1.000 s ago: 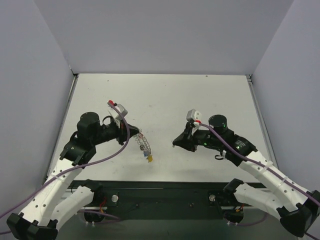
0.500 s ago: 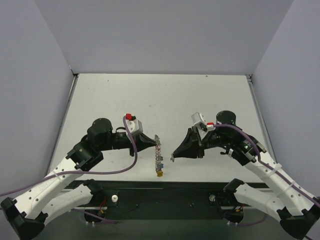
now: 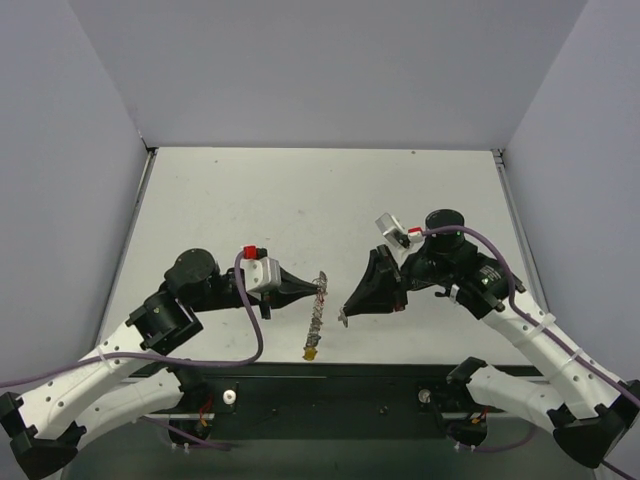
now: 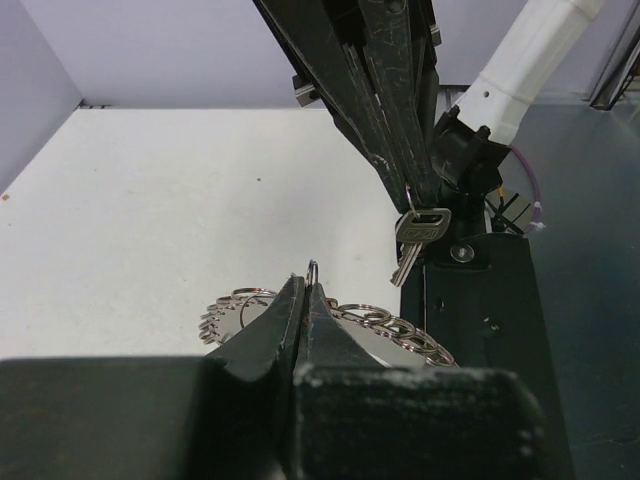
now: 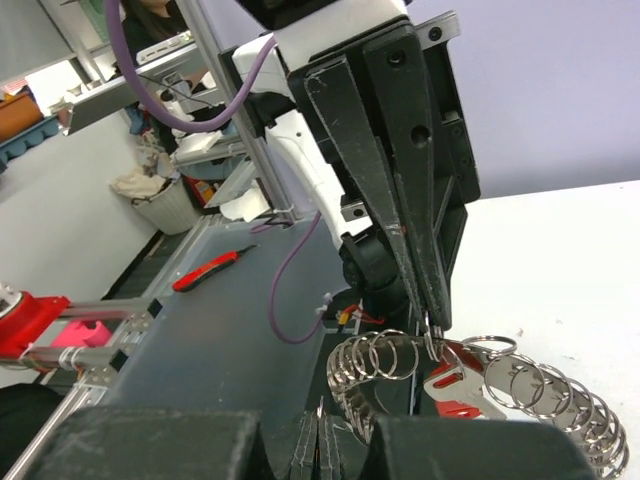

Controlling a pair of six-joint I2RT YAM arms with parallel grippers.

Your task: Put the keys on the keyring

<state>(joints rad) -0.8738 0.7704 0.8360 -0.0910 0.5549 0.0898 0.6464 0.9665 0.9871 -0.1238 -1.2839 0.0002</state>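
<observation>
Left gripper (image 3: 318, 288) clamped on keyring (image 3: 316, 316), which hangs off its tip above table (image 3: 300, 200), near front edge. Right gripper (image 3: 347, 312) pinched tight on silver key (image 4: 420, 228), just beside keyring, not touching.

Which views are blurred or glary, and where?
Top external: even diffuse light, faint soft shadows, no glare; the thin silver wire keyring is too small for detail. Left wrist: the left gripper is blurred where it fills the bottom edge; the small silver metal key beyond is sharp. Right wrist: bottom foreground blurred, the keyring's loops sharp.
</observation>
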